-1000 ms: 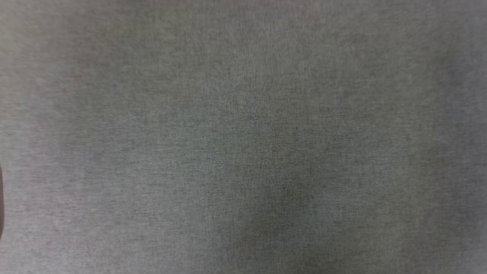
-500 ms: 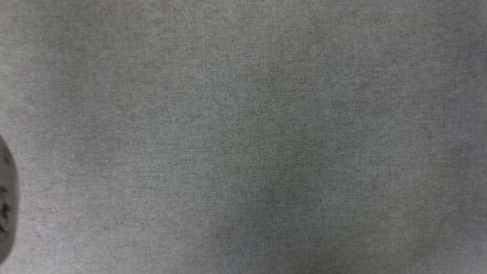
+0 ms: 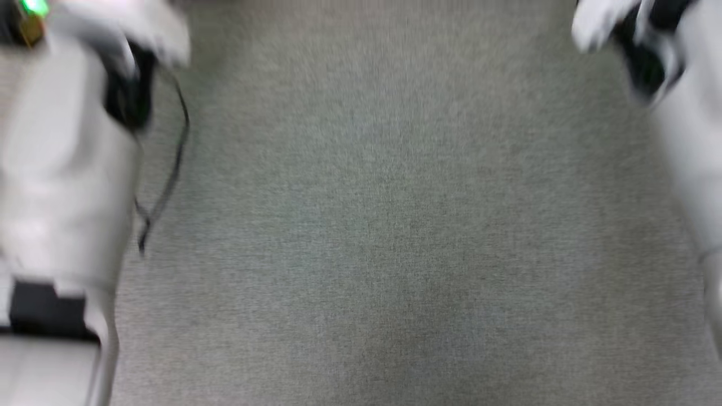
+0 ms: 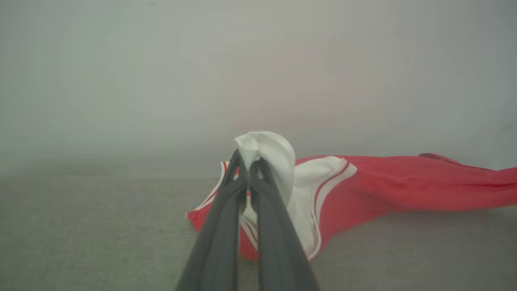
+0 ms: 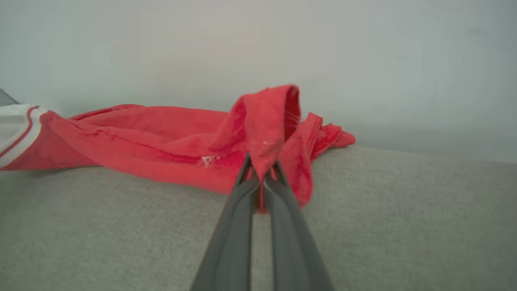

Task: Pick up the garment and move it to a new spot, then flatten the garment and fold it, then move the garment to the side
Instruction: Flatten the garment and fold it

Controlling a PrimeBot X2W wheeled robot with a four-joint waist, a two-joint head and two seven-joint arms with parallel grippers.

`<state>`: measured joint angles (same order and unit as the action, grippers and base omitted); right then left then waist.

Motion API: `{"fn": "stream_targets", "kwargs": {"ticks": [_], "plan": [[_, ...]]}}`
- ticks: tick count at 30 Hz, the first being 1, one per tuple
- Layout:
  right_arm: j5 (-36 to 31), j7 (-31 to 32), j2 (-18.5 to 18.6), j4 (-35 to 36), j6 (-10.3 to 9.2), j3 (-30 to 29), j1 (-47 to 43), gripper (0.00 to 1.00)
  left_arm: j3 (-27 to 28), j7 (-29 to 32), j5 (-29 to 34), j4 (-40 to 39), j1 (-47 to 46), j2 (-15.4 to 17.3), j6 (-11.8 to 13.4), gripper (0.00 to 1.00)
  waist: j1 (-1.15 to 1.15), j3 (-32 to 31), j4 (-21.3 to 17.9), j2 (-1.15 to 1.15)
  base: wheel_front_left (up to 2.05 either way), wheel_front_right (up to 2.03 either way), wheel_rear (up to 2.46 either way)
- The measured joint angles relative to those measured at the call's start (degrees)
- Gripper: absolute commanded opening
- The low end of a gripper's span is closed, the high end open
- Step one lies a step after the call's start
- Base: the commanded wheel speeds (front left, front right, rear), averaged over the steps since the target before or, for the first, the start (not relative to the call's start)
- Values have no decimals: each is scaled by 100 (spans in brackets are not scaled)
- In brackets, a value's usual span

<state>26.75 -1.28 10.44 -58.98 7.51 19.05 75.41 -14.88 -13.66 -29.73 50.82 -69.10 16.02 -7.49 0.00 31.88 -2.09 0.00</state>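
- Grey woven surface (image 3: 395,225) spreads beneath everything.
- Red garment (image 5: 161,137) lies along it, each pinched end raised a little.
- Left gripper (image 4: 247,161) has its fingers closed on the white sleeve.
- Right gripper (image 5: 261,163) has its fingers closed on a red fold.

No text or number can be read on the garment (image 4: 404,186)
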Motion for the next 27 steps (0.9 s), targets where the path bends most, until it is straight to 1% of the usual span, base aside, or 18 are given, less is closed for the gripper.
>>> {"fn": "stream_targets", "kwargs": {"ticks": [4, 7, 12, 15, 18, 21, 24, 27], "plan": [[397, -87, 152, 145, 0, 289, -829, 0, -250, -70, -337, -94, 932, 126, 0, 0, 0, -477, 34, 0, 0, 0, 0], [659, -143, 308, 358, 1, 508, -1485, 0, -316, -105, -586, -264, 1643, 201, 0, 0, -1, -846, 59, 0, 0, 0, 0], [1037, -190, 556, 888, 1, 846, -2666, 0, -191, -124, -740, -668, 2910, 344, 0, 0, -1, -1482, 93, 0, 0, 0, 0], [1237, -202, 723, 1304, 2, 956, -3267, 0, -22, -126, -734, -1155, 3724, 409, 109, 0, -2, -1846, 96, 0, 0, 0, 0], [1337, -213, 938, 1702, 2, 987, -3876, 0, 109, -132, -749, -1695, 4567, 443, 283, 0, -2, -2171, 98, 0, 0, 0, 0], [1378, -196, 1079, 2145, 3, 925, -4475, 0, 256, -131, -835, -2310, 5388, 490, 537, 0, -2, -2461, 103, 0, 0, 0, 0], [1390, -192, 1228, 2598, 4, 731, -5087, 0, 338, -20, -900, -3064, 6196, 532, 873, 0, -2, -2706, 121, 0, 0, 0, 0], [1288, -81, 1291, 3062, 4, 435, -5723, 0, 426, 223, -975, -3913, 6921, 601, 1232, 0, -3, -2900, 153, 0, 0, 0, 0]]}}
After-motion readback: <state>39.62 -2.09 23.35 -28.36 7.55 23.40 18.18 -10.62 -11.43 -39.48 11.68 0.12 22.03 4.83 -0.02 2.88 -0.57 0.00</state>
